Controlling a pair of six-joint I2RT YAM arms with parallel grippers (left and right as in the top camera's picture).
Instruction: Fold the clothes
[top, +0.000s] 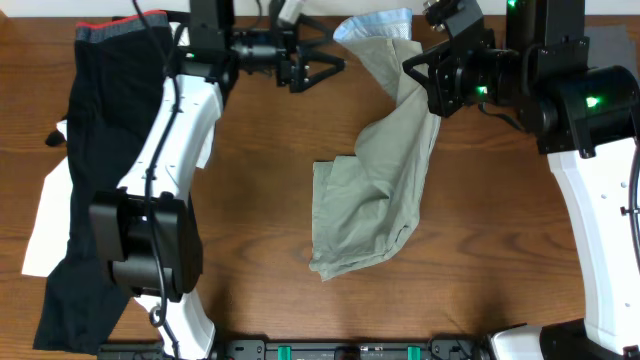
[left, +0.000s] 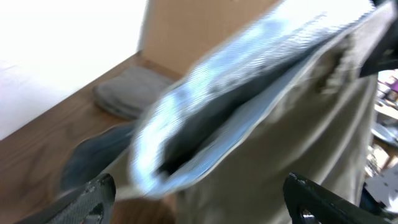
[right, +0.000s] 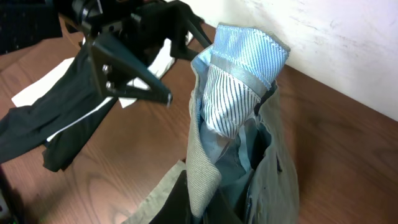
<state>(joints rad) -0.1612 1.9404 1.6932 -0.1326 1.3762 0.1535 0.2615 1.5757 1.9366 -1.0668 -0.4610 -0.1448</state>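
Task garment: light khaki-beige cotton shorts (top: 375, 190) are seen in the middle of the overhead frame. The lower part is crumpled on the table, and a narrow strip is drawn up toward the upper centre.
Waistband: the blue-and-white striped inner lining (right: 239, 81) is turned outward and held clear of the table at the top of the overhead frame.
Right gripper (top: 422, 82): it is placed at the upper right of the overhead frame. Its fingers are closed on the raised strip of the shorts, just below the waistband.
Left gripper (top: 325, 60): it is placed at the upper centre-left of the overhead frame and pointed at the waistband. Its black fingers (left: 93, 198) are spread wide, with nothing held. In the left wrist view the lining is seen between them, but whether it is touched cannot be told.
Surface: a brown wooden table (top: 260, 200) carries everything.
Other garment: a long black garment with a grey, red-edged waistband (top: 100, 120) is laid along the left of the overhead frame, partly under the left arm.
Beneath it: a white sheet (top: 50, 220) is partly covered by the black garment.
Far edge: a folded grey cloth (left: 127, 93) is seen at the upper left of the left wrist view, blurred.
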